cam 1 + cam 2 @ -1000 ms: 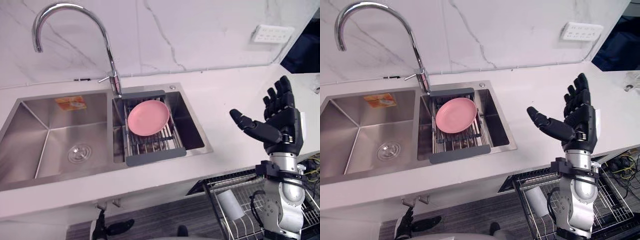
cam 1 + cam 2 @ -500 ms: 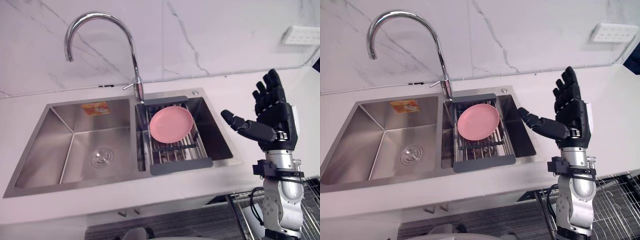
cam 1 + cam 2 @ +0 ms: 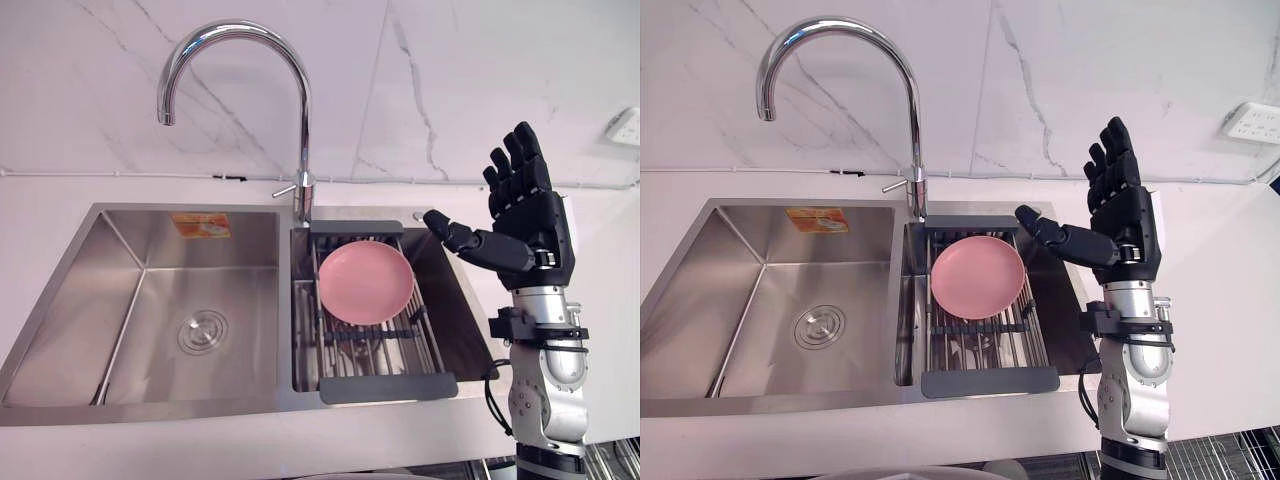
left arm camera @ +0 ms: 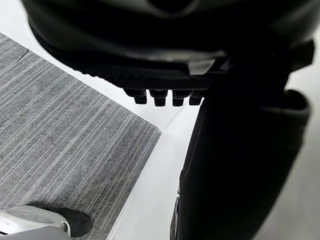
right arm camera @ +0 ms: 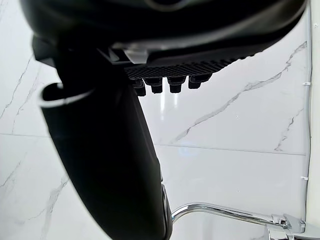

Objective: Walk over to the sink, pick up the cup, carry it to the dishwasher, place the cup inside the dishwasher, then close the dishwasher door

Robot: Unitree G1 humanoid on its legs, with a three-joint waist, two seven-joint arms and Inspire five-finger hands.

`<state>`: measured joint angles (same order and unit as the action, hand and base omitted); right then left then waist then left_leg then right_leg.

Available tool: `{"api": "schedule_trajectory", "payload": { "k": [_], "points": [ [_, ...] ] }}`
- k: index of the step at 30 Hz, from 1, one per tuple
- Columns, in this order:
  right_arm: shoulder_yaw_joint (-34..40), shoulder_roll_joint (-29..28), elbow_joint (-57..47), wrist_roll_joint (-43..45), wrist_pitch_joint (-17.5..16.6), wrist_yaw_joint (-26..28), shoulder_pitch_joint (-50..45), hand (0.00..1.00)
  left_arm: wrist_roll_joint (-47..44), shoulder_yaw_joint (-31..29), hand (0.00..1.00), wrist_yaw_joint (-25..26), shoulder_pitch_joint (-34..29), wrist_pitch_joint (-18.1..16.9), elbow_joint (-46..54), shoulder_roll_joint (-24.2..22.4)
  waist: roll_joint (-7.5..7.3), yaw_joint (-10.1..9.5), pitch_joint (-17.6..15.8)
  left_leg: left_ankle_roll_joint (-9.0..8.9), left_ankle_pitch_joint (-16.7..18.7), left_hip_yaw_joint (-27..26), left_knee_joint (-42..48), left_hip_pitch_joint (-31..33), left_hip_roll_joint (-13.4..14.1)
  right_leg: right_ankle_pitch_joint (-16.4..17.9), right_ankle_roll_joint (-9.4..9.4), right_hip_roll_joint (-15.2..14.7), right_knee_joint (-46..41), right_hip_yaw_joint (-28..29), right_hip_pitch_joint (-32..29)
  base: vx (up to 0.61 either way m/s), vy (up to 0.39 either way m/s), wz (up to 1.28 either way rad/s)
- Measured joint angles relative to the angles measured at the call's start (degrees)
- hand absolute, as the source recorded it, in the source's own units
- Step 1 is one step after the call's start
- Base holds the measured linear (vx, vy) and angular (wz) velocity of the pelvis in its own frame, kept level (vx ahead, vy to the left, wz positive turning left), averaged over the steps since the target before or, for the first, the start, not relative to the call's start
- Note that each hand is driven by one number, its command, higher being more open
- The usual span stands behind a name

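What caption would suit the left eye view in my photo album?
Robot's open right hand held up beside a steel sink, a pink plate resting on its rack near the curved tap.

A rack (image 3: 386, 386) is set in the right basin of the sink (image 3: 150, 300), with a plate (image 3: 365, 282) laid on it. A faucet (image 3: 305, 150) is mounted behind the sink, and a socket (image 3: 1253, 122) is fixed to its far right.

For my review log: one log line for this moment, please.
at sink | right hand: open, empty, raised | left hand: open | pink plate: on drain rack
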<state>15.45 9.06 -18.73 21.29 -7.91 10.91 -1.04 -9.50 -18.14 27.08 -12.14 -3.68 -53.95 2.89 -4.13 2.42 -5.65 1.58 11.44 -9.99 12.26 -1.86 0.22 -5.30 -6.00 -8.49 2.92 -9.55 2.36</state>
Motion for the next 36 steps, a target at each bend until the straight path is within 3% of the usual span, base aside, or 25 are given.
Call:
{"api": "schedule_trajectory", "payload": {
  "k": [4, 10, 12, 14, 17, 25, 30, 36],
  "points": [
    [0.1, 0.1, 0.0, 0.0, 0.0, 0.1, -0.1, 1.0, 0.0, 0.0, 1.0, -0.7, 0.0, -0.1, -0.1, 0.0, 0.03, 0.0, 0.0, 0.0, 0.0, -0.1, 0.1, 0.0, 0.1, 0.0, -0.02, 0.0, 0.1, 0.0, 0.1, 0.0, 0.0, 0.0],
    [1.4, 4.3, 0.2, -0.7, 0.0, 1.7, -1.9, 1.0, 0.0, 3.1, 1.0, -13.0, -0.1, -0.7, -1.9, 2.0, 0.85, 0.15, -0.1, -0.29, -0.2, -0.1, -0.2, -0.9, 0.8, 0.1, -0.01, 0.2, 0.2, -0.4, 1.0, 0.0, 0.0, 0.0],
    [3.3, 7.4, 0.2, -5.5, -0.2, 1.7, -1.9, 1.0, 0.0, 4.1, 1.0, -16.8, 0.1, -0.9, -3.7, 2.8, 1.55, 0.34, 0.5, -0.5, -0.3, -0.1, -0.7, -0.9, 1.0, 0.1, 0.09, 0.3, 0.4, -0.6, 1.1, 0.0, -0.01, 0.02],
    [6.1, 14.9, 0.2, -14.9, -0.2, 3.3, -1.9, 1.0, 0.4, 4.3, 1.0, -21.7, -0.6, -2.3, -6.7, 4.2, 1.83, 1.38, 1.5, -1.25, -0.4, -0.4, -2.3, -1.6, 1.3, 0.7, 0.93, 0.5, 1.2, -2.0, 1.9, -0.02, -0.036, 0.04],
    [7.4, 23.2, 0.0, -24.0, -0.3, 6.8, -1.2, 1.0, 0.7, 4.3, 1.0, -26.0, -1.9, -2.6, -10.0, 7.3, 1.8, 2.16, 3.8, -2.11, -1.7, -1.1, -4.7, -2.8, 2.1, 0.3, 0.51, 1.3, 1.9, -2.9, 1.7, 0.05, -0.086, -0.09],
    [2.9, 26.5, -3.3, -34.5, -1.6, 21.2, 1.6, 1.0, 2.9, 4.3, 1.0, -27.3, -2.7, -3.0, -11.2, 8.7, 1.32, 2.27, 4.4, -2.98, -2.8, -2.4, -7.2, -4.7, 2.8, 0.2, 0.9, 2.1, 2.3, -2.6, 1.5, -0.03, -0.045, -0.09],
    [-2.7, 26.5, -7.6, -37.1, -4.4, 30.6, 1.5, 1.0, 5.0, 4.3, 1.0, -27.3, -2.7, -3.0, -11.5, 9.8, 1.04, 2.06, 4.6, -3.51, -3.5, -2.9, -8.7, -5.1, 3.2, 0.1, 1.08, 2.4, 2.3, -3.4, 1.0, -0.02, -0.032, -0.06],
    [-6.2, 26.5, -7.4, -42.3, -4.3, 33.4, 0.9, 1.0, 5.2, 4.3, 1.0, -27.4, -2.7, -3.1, -11.5, 10.1, 0.39, 1.46, 5.2, -3.78, -4.1, -3.0, -10.0, -5.1, 3.2, 0.0, 1.15, 2.6, 2.3, -3.6, 0.5, -0.01, -0.018, -0.01]
  ]
}}
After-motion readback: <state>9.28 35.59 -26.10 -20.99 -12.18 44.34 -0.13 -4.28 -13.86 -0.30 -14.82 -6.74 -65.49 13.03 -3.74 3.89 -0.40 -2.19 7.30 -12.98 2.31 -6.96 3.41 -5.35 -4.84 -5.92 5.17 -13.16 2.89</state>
